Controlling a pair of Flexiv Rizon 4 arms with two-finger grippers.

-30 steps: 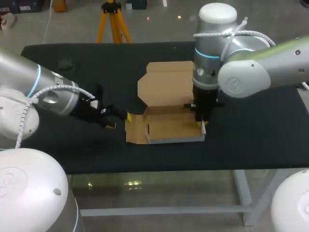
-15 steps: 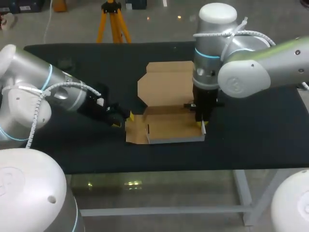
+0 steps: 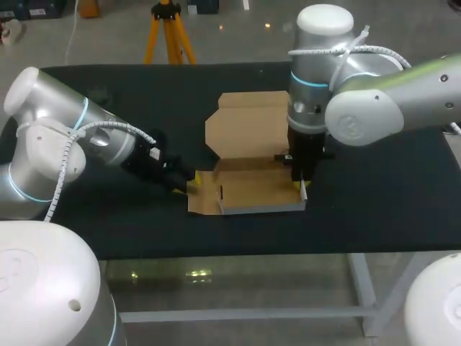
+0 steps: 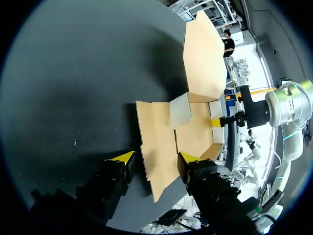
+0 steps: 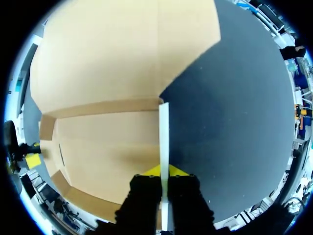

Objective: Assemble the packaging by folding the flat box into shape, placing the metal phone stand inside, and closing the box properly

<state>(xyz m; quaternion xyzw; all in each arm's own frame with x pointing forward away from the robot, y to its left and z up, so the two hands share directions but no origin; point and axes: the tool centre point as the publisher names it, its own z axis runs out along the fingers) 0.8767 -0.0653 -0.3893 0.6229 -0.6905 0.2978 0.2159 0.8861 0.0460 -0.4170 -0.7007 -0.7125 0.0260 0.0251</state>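
The worktop [image 3: 108,216] is flat, black and dull. In the middle of it lies a brown box [image 3: 252,189] made of smooth card, only partly folded. Its big lid [image 3: 248,126] is open at the far side and has cut corners. A thin wall stands up along the near side and the right side, pale on the outside. A flap [image 3: 202,194] lies flat at the left. The right arm comes straight down from above. The right gripper [image 3: 301,185] points down and pinches the box's right wall [image 5: 164,132] from both sides. The left arm reaches in low and slanted from the left. The left gripper [image 4: 155,159] has its fingers spread, with the edge of the flap between them.
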